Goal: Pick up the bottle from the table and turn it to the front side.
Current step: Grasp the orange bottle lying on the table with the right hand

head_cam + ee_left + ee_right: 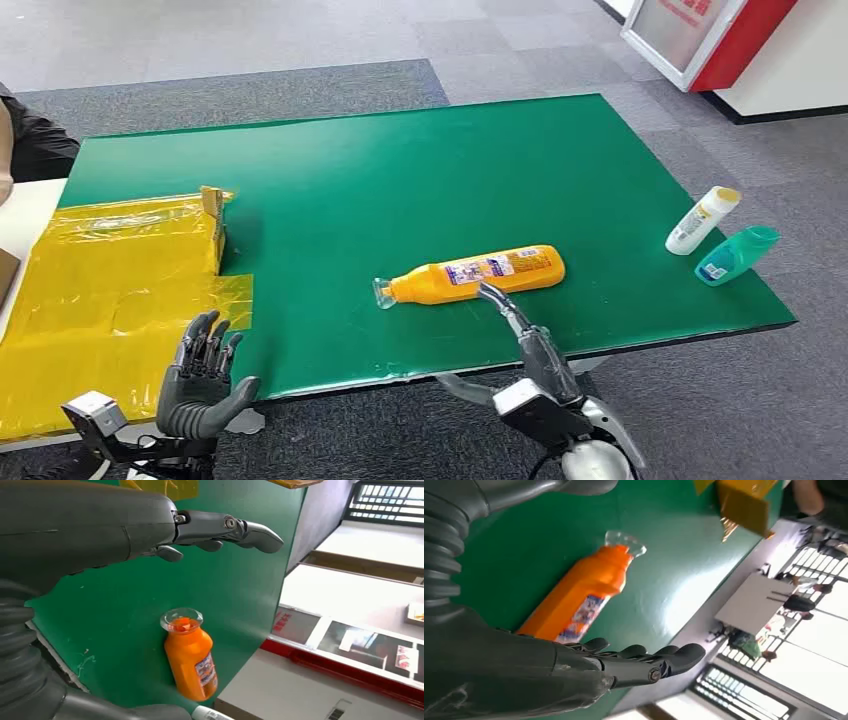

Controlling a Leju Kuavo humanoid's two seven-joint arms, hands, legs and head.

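An orange bottle (478,274) with a clear cap lies on its side on the green table (400,170), cap toward the left and label facing up. It also shows in the left wrist view (191,659) and the right wrist view (576,596). My right hand (520,330) reaches over the table's front edge with fingers straight, holding nothing, its tips close to the bottle's near side. My left hand (203,375) hovers at the front left edge, fingers spread, empty.
Yellow plastic sheeting (110,290) with a small cardboard flap (212,215) covers the table's left part. A white bottle (703,220) and a teal bottle (738,254) stand near the right edge. A person's dark sleeve (35,140) is at far left.
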